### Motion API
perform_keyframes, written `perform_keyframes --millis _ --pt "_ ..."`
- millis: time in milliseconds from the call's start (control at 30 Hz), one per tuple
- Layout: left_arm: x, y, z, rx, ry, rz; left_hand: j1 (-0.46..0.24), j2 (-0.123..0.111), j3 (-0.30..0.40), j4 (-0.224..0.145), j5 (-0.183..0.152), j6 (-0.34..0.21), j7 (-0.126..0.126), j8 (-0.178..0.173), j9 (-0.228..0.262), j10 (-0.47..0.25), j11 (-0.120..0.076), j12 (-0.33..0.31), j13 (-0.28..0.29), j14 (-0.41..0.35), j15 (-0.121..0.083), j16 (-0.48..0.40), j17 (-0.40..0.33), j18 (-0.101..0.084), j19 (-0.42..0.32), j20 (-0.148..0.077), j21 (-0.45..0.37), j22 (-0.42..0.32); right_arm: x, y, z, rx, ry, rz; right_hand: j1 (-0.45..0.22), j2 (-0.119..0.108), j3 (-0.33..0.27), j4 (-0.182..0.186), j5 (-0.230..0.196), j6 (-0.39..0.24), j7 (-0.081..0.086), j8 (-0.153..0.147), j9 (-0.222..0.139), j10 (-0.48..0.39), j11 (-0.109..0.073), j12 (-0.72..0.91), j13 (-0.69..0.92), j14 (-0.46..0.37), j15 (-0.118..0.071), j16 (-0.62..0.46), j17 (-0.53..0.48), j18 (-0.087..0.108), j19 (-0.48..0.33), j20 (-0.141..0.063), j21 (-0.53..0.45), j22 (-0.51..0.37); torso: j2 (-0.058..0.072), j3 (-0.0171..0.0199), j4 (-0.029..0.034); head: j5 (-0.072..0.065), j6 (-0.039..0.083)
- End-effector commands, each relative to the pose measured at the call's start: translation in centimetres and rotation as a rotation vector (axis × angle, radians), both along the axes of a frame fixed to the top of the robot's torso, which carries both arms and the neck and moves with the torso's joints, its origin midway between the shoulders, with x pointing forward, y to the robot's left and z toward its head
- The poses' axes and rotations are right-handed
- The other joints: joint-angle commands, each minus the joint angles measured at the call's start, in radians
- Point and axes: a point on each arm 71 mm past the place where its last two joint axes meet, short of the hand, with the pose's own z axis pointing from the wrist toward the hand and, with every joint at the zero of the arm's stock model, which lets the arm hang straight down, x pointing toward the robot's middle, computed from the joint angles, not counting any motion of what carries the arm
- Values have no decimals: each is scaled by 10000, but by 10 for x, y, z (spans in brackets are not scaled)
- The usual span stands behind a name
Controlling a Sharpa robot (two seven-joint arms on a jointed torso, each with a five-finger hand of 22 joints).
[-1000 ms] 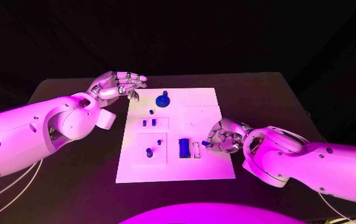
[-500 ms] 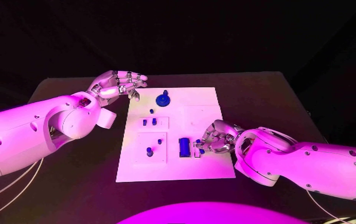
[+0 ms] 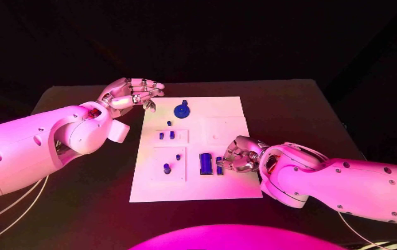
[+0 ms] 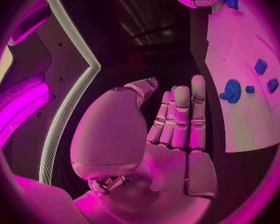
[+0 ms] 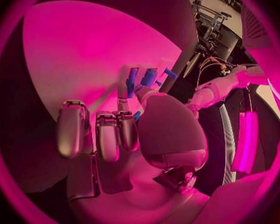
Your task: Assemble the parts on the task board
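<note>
Right hand (image 3: 241, 157) pinching a small blue part (image 3: 220, 168), lowered beside the tall blue block (image 3: 205, 163) on the task board (image 3: 228, 121), apparently for seating. Left hand (image 3: 130, 94) spread, parked off-board over the counter (image 3: 298, 106), clear.

I count one task board (image 3: 223, 124) on one black table (image 3: 290, 106). Blue parts on it: one round disc piece (image 3: 182, 110), one small dot (image 3: 168, 124), two small blocks (image 3: 166, 136) side by side, two pieces (image 3: 171, 164) in the lower-left panel, one tall bar (image 3: 205, 164). Two hands: left hand (image 3: 130, 94), right hand (image 3: 240, 154).
</note>
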Motion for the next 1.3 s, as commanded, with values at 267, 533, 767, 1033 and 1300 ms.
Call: perform_keyframes --millis 267,533,767,1033,1300 --pt "-1 -2 1 -85 -8 -156 41 28 6 35 -14 -96 10 61 11 -54 18 36 14 -73 -13 34 14 153 26 44 -43 -11 -4 4 -3 -69 302 271 -5 -134 228 -74 -47 21 -2 45 45 809 -17 54 2184 1025 -22 47 2541 -141 204 -57 -28 1510 8 -21 43 -29 -7" --pt "-1 -2 1 -74 -9 -145 41 28 6 35 -14 -96 10 61 11 -54 18 36 14 -73 -13 34 14 153 26 44 -43 -11 -3 1 0 106 -223 192 19 -155 283 -94 -47 18 -5 52 56 799 -22 33 2169 1024 -26 44 2533 -139 201 -61 -41 1508 6 -23 60 -25 14" --pt "0 -1 1 -70 -12 -136 41 28 6 35 -14 -96 10 61 11 -54 18 36 14 -73 -13 34 14 153 26 44 -43 -11 -3 -2 7 891 -913 327 -175 -572 366 -26 -64 -249 116 -66 57 735 69 -89 2088 999 28 2 2420 -104 133 -36 -276 1433 6 -20 77 -22 31" --pt "0 -1 1 -68 -15 -133 41 28 6 35 -14 -96 10 61 11 -54 18 36 14 -73 -13 34 14 153 26 44 -43 -11 1 -8 11 1513 -1468 494 700 -1058 677 -499 -63 -1712 809 -1172 -327 471 673 -468 1829 952 536 -78 2216 -21 -48 375 -873 1238 11 -34 88 -35 28" --pt "0 -1 1 -66 -14 -139 41 28 6 35 -14 -96 10 61 11 -54 18 36 14 -73 -13 34 14 153 26 44 -43 -11 4 -11 9 1371 -1547 580 1246 -1048 1058 -951 -68 -1637 878 -1329 -427 461 733 -448 1837 956 596 -68 2241 -15 -31 464 -860 1262 15 -37 114 -48 21"
